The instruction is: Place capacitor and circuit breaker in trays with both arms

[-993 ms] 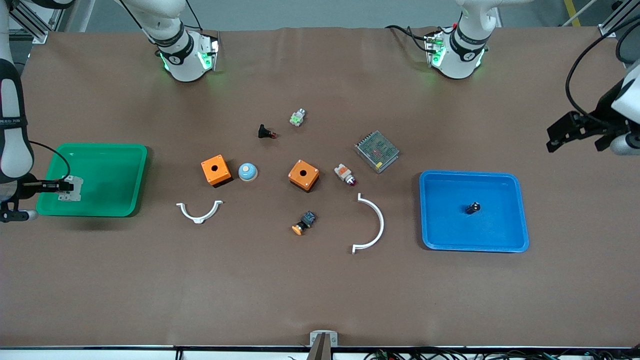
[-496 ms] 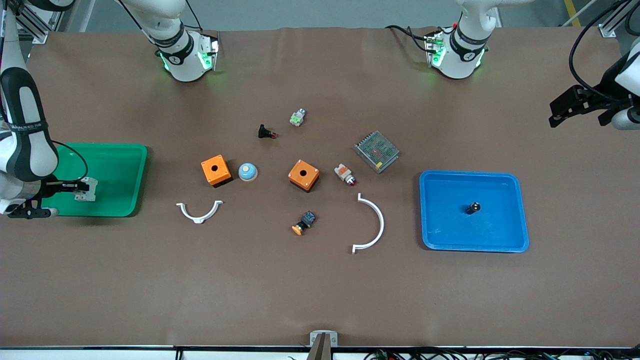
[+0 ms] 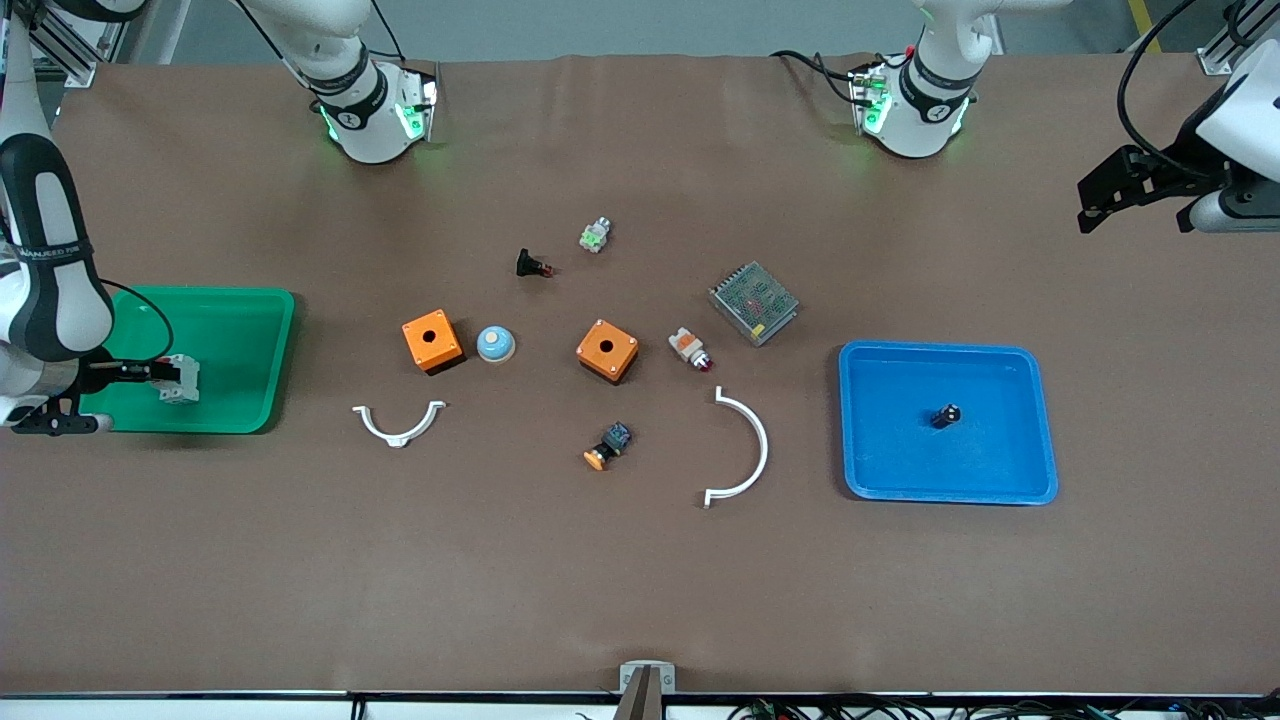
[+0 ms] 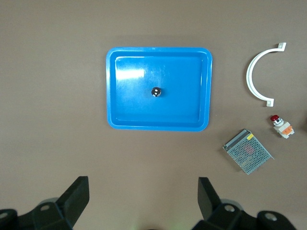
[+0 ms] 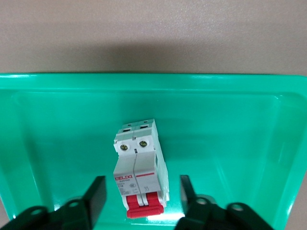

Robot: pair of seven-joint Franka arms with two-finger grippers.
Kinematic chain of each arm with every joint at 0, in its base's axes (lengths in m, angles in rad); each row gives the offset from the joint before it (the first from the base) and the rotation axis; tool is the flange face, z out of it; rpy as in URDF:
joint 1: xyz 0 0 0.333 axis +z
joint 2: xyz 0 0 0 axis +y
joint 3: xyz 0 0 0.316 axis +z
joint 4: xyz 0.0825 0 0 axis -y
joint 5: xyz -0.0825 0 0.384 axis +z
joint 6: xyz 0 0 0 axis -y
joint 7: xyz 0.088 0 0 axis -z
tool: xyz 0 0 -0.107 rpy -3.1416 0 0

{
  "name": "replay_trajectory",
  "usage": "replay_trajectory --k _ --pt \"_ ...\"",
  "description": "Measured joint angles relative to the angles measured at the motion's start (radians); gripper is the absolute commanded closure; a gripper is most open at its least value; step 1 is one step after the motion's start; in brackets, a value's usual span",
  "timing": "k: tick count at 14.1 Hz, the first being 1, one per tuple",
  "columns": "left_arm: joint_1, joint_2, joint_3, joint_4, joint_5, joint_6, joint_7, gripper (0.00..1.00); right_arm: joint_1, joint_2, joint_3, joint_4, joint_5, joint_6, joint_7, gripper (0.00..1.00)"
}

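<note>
- Your capacitor (image 3: 946,414) sits mid-tray in the blue tray (image 3: 1040,420), lower right of the frame; left gripper (image 4: 142,203) hangs fingers released, clear.
- Your circuit breaker (image 5: 139,167) rests in the green tray (image 5: 240,124), mid-left; right gripper (image 5: 140,201) straddles it, fingers released.

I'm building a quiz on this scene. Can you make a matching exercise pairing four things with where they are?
Things:
1. capacitor
2. circuit breaker
3. left gripper
4. mesh-covered box

Places:
A. in the green tray
B. in the blue tray
C. on the bare table, beside the white-orange part
D. open, over bare table at the left arm's end

Pairs: 1-B, 2-A, 3-D, 4-C
</note>
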State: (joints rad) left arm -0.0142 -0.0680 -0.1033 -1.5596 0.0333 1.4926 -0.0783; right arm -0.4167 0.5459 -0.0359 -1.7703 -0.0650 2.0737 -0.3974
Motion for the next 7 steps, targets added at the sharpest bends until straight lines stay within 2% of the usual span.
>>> replay_trajectory --k 3,7 --pt "-0.006 0.0 0.002 -0.022 -0.002 0.006 0.0 0.0 0.004 -0.075 0.014 0.012 0.0 -0.057 0.003 0.01" --pt "-0.007 0.0 0.003 -0.028 -0.015 0.013 0.0 0.0 0.092 -0.302 0.033 0.026 0.021 -0.267 0.098 0.01"
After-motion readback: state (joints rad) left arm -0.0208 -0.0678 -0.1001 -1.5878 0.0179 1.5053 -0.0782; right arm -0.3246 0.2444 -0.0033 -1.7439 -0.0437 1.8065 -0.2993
